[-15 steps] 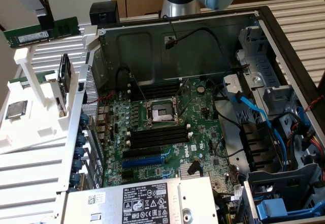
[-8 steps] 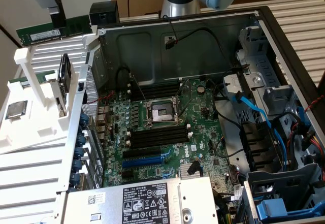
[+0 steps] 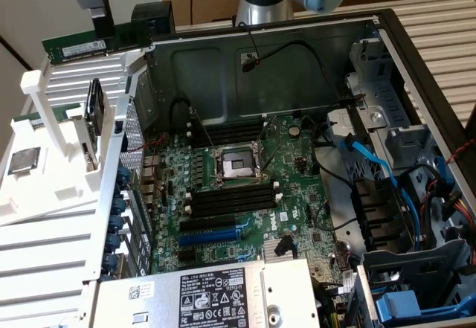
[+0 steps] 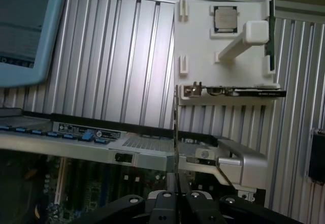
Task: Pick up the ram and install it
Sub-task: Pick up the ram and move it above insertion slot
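Hanging edge-on in closed gripper (image 3: 104, 30): ram (image 3: 71, 47), clamped near its middle, lifted above white holder (image 3: 44, 194), outside computer case (image 3: 208, 68). Pickup judged done. Install not yet done: black slots (image 3: 227, 198) on motherboard (image 3: 253, 220) empty, well apart from ram.

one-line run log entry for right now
gripper: shut on ram | ram: in air, off white holder | motherboard: ram not installed

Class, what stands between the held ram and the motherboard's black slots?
The case's perforated metal wall, in the exterior view: the ram is up beyond it, the black slots lie inside.
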